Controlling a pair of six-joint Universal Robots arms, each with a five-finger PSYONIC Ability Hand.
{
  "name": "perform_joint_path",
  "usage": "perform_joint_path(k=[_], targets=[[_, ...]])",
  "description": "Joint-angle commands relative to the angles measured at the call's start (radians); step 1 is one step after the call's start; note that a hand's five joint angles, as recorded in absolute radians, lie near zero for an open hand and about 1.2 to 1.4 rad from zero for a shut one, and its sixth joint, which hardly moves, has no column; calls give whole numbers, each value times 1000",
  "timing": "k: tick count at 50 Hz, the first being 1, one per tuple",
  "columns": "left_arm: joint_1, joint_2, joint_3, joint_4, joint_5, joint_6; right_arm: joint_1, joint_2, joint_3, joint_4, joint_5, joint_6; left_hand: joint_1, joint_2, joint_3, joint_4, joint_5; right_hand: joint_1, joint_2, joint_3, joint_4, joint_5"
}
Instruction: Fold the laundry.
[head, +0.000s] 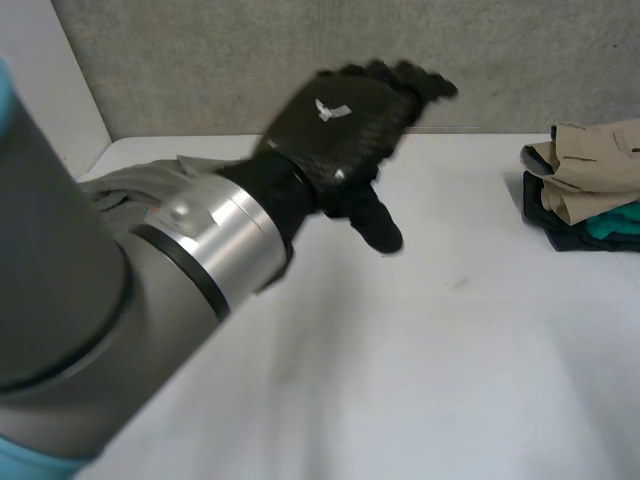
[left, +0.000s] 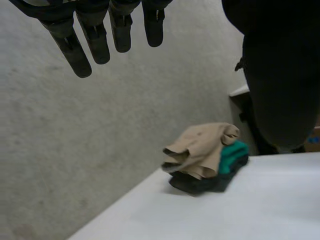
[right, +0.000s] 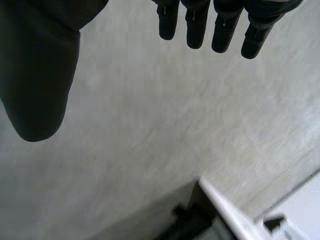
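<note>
My left hand (head: 345, 125) is open and raised above the back middle of the white table (head: 450, 350), fingers straight, thumb pointing down, holding nothing. In its wrist view the straight fingers (left: 85, 45) and thumb (left: 275, 85) frame a folded stack (left: 205, 155) lying well beyond them. A crumpled grey garment (head: 120, 190) lies at the table's far left, partly hidden behind the left arm. My right hand (right: 37, 75) is open in its wrist view, fingers (right: 200, 25) straight and empty, facing a grey wall.
The folded stack (head: 590, 185), tan on top of teal and dark pieces, sits at the table's right edge. A grey wall (head: 300, 50) runs along the back. A table edge (right: 225, 210) shows far beyond the right hand.
</note>
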Motion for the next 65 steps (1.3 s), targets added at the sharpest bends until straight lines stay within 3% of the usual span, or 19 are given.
perform_joint_path(k=[1, 3, 7, 13, 21, 27, 31, 34, 35, 42, 47, 50, 53, 59, 62, 65], targets=[[216, 39, -8, 30, -51, 7, 121, -275, 339, -273, -254, 241, -11, -28, -36, -26, -45, -56, -40, -37, -38, -44], [290, 34, -13, 35, -72, 13, 175, -331, 451, -349, -356, 267, -11, -28, -36, -26, -45, -56, -40, -37, -38, -44], [448, -21, -13, 81, -100, 34, 273, -379, 607, -425, -464, 273, -11, -28, -36, -26, -45, -56, -40, -37, -38, -44], [615, -272, 51, 219, -94, 190, 422, -364, 714, -359, -481, 221, 4, -13, -21, -11, -30, -56, -40, -37, -38, -44], [711, -643, 287, 291, -78, 459, 485, -232, 740, -196, -463, 31, 25, 8, 0, 10, -9, -56, -40, -37, -38, -44], [717, -846, 501, 293, 3, 482, 482, -183, 744, -176, -458, -64, 151, 134, 126, 136, 117, -56, -40, -37, -38, -44], [718, -943, 614, 293, 43, 484, 476, -181, 750, -176, -457, -69, 408, 391, 383, 394, 374, -56, -40, -37, -38, -44], [717, -966, 657, 296, 38, 484, 474, -180, 753, -175, -457, -69, 1100, 1083, 1075, 1085, 1066, -56, -40, -37, -38, -44], [717, -965, 662, 297, 34, 479, 474, -180, 757, -175, -457, -69, 1209, 1192, 1184, 1195, 1175, -56, -40, -37, -38, -44], [634, -787, 536, 277, -6, 420, 473, -198, 758, -178, -428, -66, 1210, 1193, 1185, 1196, 1176, -56, -40, -37, -38, -44], [553, -523, 283, 286, 1, 234, 474, -218, 752, -176, -334, -61, 1210, 1193, 1185, 1196, 1176, -56, -40, -37, -38, -44], [453, -332, 112, 286, 26, 90, 478, -235, 750, -176, -288, -61, 1210, 1193, 1185, 1196, 1176, -56, -40, -37, -38, -44], [380, -253, 23, 285, 58, 50, 479, -244, 752, -176, -274, -60, 1210, 1193, 1185, 1196, 1176, -56, -40, -37, -38, -44], [211, -191, -191, 297, 159, 73, 479, -247, 754, -175, -272, -60, 1210, 1193, 1185, 1196, 1176, -56, -40, -37, -38, -44], [162, -208, -240, 296, 166, 158, 479, -247, 754, -175, -272, -60, 1210, 1193, 1185, 1196, 1176, -56, -40, -37, -38, -44], [148, -257, -257, 283, 164, 255, 484, -247, 754, -169, -272, -60, 687, 670, 662, 672, 653, -56, -40, -37, -38, -44]])
